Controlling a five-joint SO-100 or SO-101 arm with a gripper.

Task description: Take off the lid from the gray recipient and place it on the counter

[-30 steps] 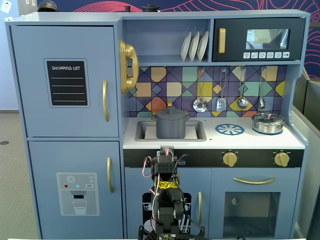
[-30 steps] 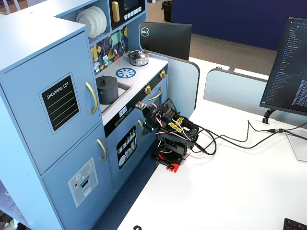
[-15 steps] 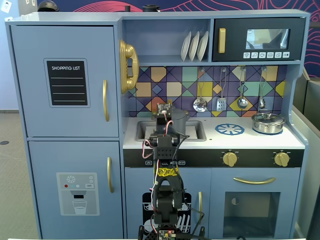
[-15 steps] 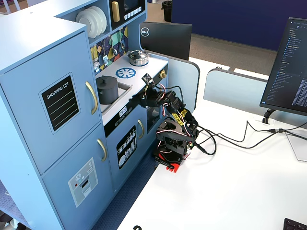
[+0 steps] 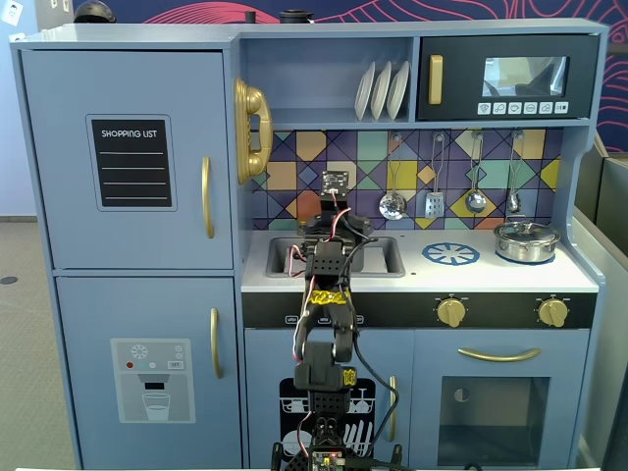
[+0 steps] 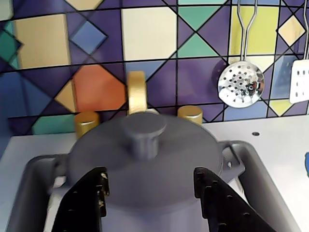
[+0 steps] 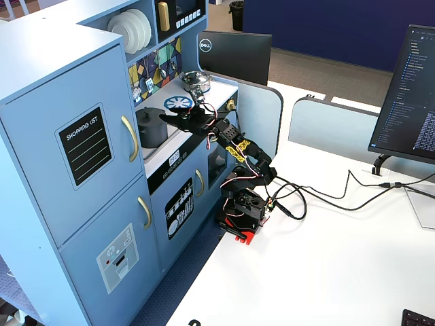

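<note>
Lid (image 6: 145,154) sits closed on the gray recipient (image 7: 151,127), which stands in the sunken sink (image 6: 258,169) at the left of the white desk (image 5: 491,277). Claw (image 6: 149,191) is spread wide and empty in the wrist view, fingers either side of the lid's near edge, apparently not touching. Central knob (image 6: 143,133) is between and just beyond the fingertips. Lid looks light, rigid, matte plastic or metal, probably not slippery. Best hold is likely the knob; the disc rim looks too wide. Silver pot (image 5: 526,241) stands well apart at far right.
</note>
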